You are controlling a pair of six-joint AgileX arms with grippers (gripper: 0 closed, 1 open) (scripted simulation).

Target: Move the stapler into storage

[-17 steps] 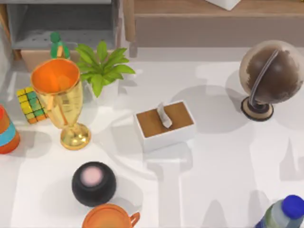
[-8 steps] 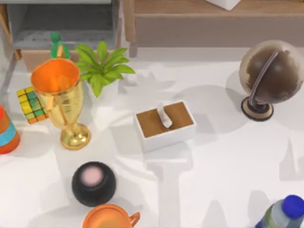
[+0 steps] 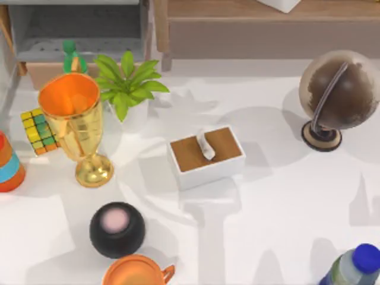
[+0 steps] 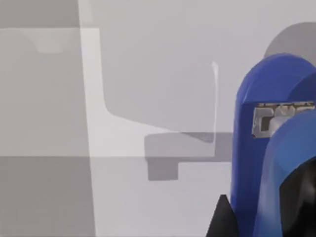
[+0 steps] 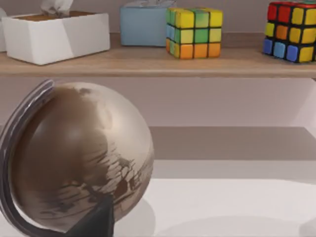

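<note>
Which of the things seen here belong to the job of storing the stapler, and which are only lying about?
For the job:
stapler, close against the left wrist camera
grey storage cabinet at the table's far left

Lying about:
trophy cup
potted plant
tissue box
globe
Rubik's cube
black round object
blue-capped bottle

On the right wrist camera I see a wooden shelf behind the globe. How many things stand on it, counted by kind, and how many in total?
On the shelf:
puzzle cubes: 2
white tissue box: 1
light-blue box: 1
Total: 4
</note>
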